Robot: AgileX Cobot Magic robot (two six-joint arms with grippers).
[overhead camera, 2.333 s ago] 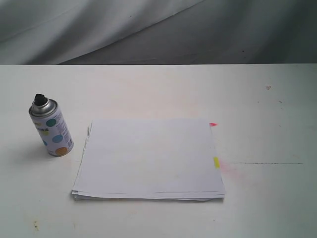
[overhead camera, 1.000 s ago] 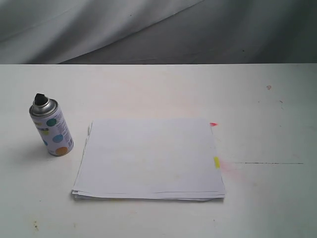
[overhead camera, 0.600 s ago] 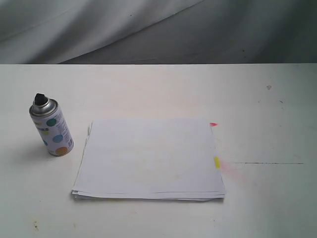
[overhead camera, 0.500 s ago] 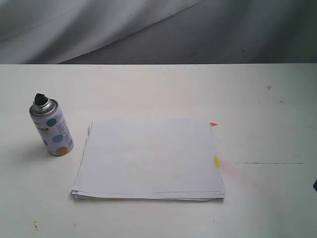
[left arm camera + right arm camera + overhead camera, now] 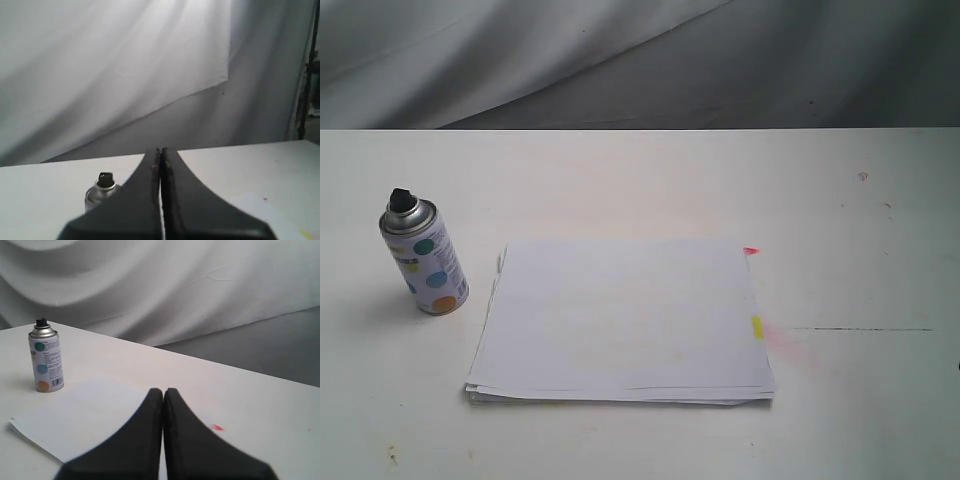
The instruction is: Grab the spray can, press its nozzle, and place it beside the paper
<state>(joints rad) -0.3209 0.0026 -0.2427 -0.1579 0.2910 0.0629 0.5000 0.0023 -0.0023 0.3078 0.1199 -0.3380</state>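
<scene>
Jaws on my left gripper (image 5: 161, 152) and right gripper (image 5: 163, 391) are squeezed together, empty. The little white dotted metal spray can (image 5: 423, 257) stands beside the white paper stack (image 5: 620, 320).

Bare surface (image 5: 620, 180) lies open all round the upright spray can (image 5: 424, 262), except where the paper (image 5: 620, 320) lies nearby.

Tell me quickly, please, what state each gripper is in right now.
Left gripper: closed, holding nothing.
Right gripper: closed, holding nothing.
</scene>
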